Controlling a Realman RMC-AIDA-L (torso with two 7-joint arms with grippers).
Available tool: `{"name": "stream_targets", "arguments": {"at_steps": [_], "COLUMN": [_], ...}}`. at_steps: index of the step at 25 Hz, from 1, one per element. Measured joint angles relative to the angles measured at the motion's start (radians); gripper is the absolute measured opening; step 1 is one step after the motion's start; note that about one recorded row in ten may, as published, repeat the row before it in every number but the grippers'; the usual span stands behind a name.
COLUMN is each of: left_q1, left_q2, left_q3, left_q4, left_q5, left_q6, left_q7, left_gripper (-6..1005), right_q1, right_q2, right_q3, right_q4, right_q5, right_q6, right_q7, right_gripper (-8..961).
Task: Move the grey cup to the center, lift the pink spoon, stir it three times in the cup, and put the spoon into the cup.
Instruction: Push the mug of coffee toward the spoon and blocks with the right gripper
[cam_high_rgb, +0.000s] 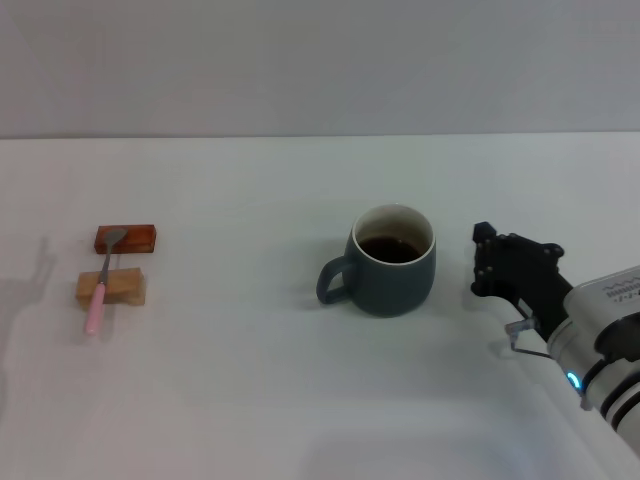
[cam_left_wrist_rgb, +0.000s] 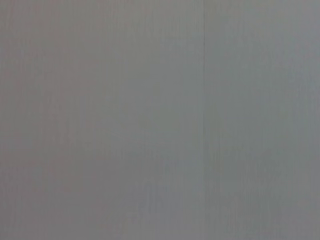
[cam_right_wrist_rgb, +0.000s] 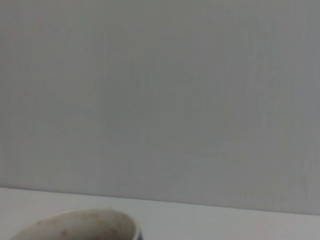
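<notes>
The grey cup (cam_high_rgb: 392, 262) stands upright near the middle of the white table, handle pointing to the robot's left, with dark liquid inside. Its pale rim (cam_right_wrist_rgb: 75, 222) shows low in the right wrist view. My right gripper (cam_high_rgb: 483, 262) hovers just right of the cup with a small gap between them, holding nothing that I can see. The pink spoon (cam_high_rgb: 101, 279) lies far to the left across two small blocks, its metal bowl on the far one and its pink handle end toward me. My left gripper is out of view; the left wrist view shows only a plain grey surface.
A reddish-brown block (cam_high_rgb: 136, 238) and a tan wooden block (cam_high_rgb: 122, 288) support the spoon. The white table (cam_high_rgb: 240, 380) stretches between spoon and cup. A grey wall stands behind the table's far edge.
</notes>
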Motion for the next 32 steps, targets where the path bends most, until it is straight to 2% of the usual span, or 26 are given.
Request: {"name": "stream_targets", "arguments": {"at_steps": [32], "left_q1": [0.003], "left_q2": [0.0], "left_q3": [0.003], "left_q4": [0.013], "left_q5": [0.0], "left_q6": [0.0], "left_q7": [-0.023], "left_gripper": [831], "right_q1": [0.044], "right_q2": [0.003], "right_q3": [-0.005], "right_q4": [0.024], "right_q5": [-0.006], "right_q6": [0.08], "right_q7": [0.037], "right_gripper": [-1]}}
